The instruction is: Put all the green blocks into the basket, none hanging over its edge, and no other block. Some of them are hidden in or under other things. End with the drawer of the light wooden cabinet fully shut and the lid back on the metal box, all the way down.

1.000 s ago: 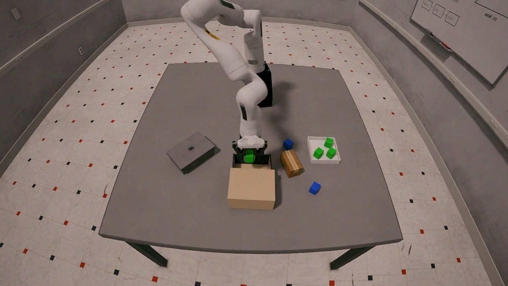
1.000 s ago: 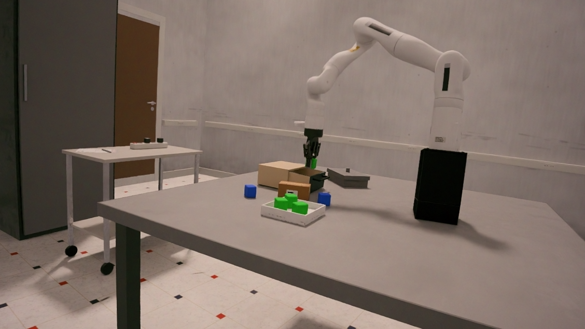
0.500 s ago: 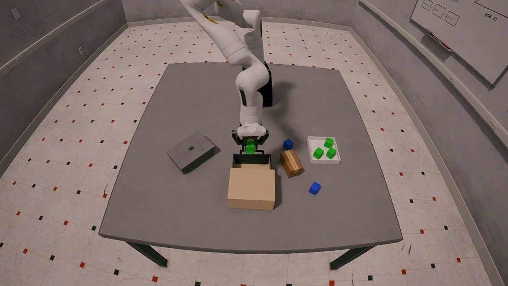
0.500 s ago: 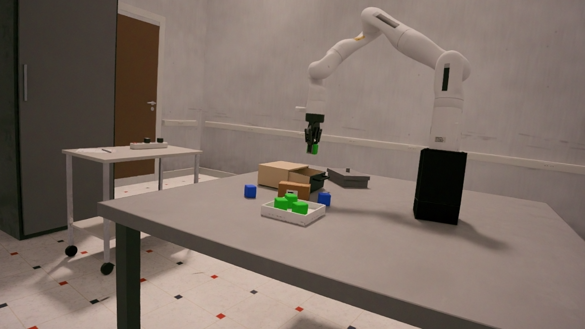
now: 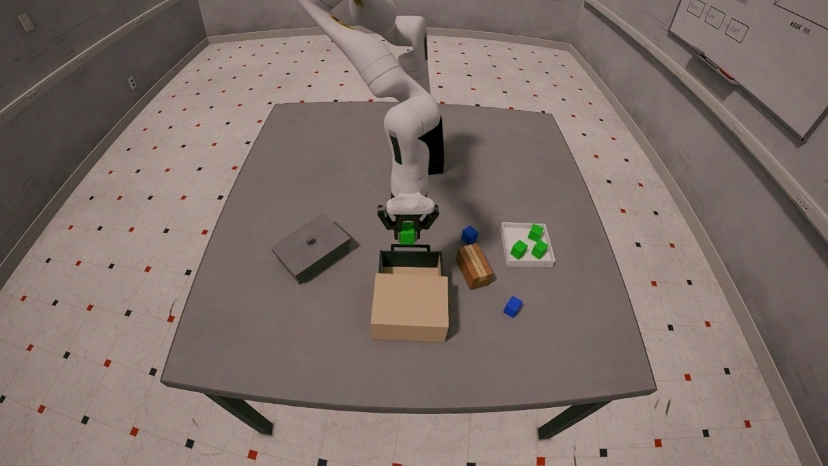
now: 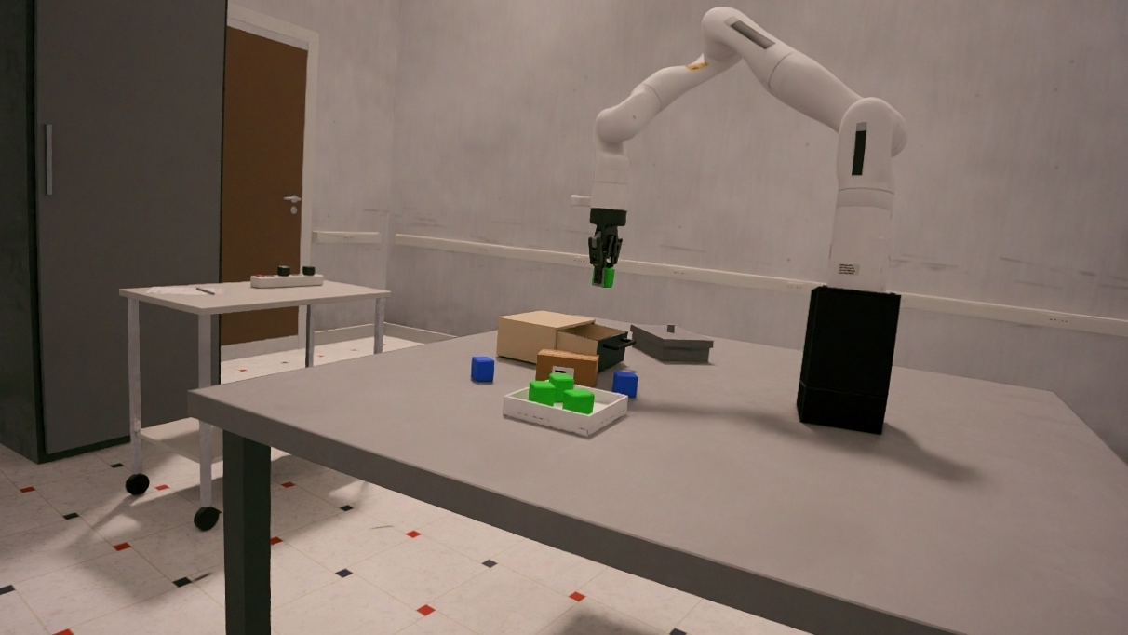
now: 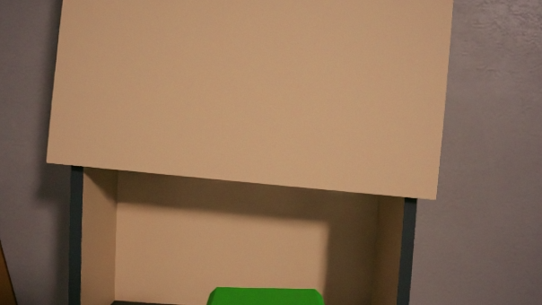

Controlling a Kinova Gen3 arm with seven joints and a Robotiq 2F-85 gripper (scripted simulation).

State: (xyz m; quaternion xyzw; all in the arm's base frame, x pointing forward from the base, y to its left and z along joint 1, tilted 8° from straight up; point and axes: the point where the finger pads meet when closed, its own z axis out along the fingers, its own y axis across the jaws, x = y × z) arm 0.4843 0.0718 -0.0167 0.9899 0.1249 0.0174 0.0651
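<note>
My gripper (image 5: 407,231) is shut on a green block (image 5: 407,234) and holds it well above the open drawer (image 5: 410,262) of the light wooden cabinet (image 5: 410,306). The held block also shows in the side view (image 6: 604,276) and at the bottom edge of the wrist view (image 7: 265,296). The drawer looks empty in the wrist view (image 7: 233,242). The white basket (image 5: 527,244) at the right holds three green blocks (image 5: 527,241). The metal box (image 5: 311,247) sits at the left with its lid on.
A brown cardboard box (image 5: 474,266) lies between the cabinet and the basket. One blue block (image 5: 469,234) sits behind it, another (image 5: 512,305) in front of it. The arm's black base (image 6: 848,358) stands at the table's back.
</note>
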